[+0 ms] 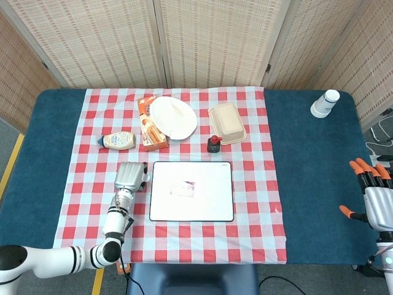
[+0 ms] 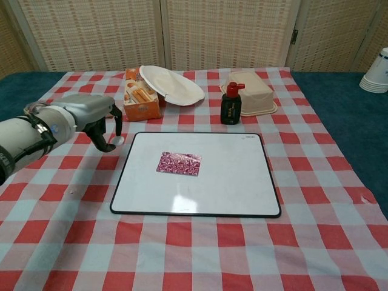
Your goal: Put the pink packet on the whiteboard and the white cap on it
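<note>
**Left hand at whiteboard edge, cap looks pinched; packet already placed**

Left hand [image 2: 100, 121] hovers just beside the left edge of the whiteboard [image 2: 230, 176], fingers curled down. A small white cap [image 2: 119, 140] sits at the fingertips. I read it as pinched between thumb and a finger, but it's tiny in both views, so low confidence. Right hand [image 1: 376, 196] is off to the far right of the tabletop [image 1: 313, 184], fingers spread, holding nothing.

Handling, my judgement:
- Cap: light, rigid, smooth, so it will roll or skitter if dropped. I'd keep the pinch on its rim and set it down low, no release from height.
- Pink packet [image 2: 179, 163]: lies flat on the whiteboard, left of centre. It looks like thin, soft foil, so it's light and will slide on the glossy board if nudged. I'd come straight down on its middle, with no sideways drag.

Containers and the rest:
- Beige lidded box [image 1: 227, 123], behind the board, is closed. Contents not visible.
- Stack of paper cups [image 1: 324, 103] is at the far right corner, rim down as far as I can tell.
- White plate [image 1: 174, 117] is tilted against an orange carton [image 1: 153, 132], with nothing visible on it.
- Dark bottle with red top [image 2: 230, 104] is upright just behind the board.
- Sauce bottle [image 1: 118, 140] lies on its side on the checked cloth [image 1: 258, 203].
</note>
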Controlling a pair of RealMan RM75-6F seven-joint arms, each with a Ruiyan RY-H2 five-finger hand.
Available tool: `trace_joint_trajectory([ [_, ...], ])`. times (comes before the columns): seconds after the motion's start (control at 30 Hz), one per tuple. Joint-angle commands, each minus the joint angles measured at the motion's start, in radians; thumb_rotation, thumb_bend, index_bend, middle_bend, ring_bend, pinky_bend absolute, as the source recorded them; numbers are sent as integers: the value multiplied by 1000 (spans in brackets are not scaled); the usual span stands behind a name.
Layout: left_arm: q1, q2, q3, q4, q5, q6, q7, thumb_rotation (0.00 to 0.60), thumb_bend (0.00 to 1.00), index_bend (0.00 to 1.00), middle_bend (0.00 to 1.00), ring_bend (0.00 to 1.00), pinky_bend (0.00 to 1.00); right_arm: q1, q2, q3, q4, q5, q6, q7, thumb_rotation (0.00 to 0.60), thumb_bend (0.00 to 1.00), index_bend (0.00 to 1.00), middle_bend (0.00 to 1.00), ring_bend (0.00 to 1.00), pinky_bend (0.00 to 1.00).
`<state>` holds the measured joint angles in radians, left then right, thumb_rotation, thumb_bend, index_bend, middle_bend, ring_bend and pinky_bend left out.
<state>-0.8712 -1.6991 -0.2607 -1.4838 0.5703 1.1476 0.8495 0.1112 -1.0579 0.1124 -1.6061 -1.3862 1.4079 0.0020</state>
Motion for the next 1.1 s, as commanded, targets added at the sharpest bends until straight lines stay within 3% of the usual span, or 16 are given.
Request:
trace_joint_trajectory([
  [0.03,-23,-30,-17,-88,-7,47,25,600,329,500,993,989,996,-1,1,1,2,0,2,4,600,1,73,0,0,20],
  [0.3,-71,-120,-33,-137,-2,109,63,600,330,500,993,991,998,-8,1,-9,7,-37,25,19,600,1,73,0,0,20],
  [0.7,-104,-220,-36,-28,5,122,74,600,329,504,994,992,998,-5,6,-7,16,-32,14,38,600,1,74,0,0,20],
  [1.1,-116,-260,-60,41,-10,89,70,600,330,507,994,992,998,-4,7,-5,26,-36,16,59,600,0,73,0,0,20],
])
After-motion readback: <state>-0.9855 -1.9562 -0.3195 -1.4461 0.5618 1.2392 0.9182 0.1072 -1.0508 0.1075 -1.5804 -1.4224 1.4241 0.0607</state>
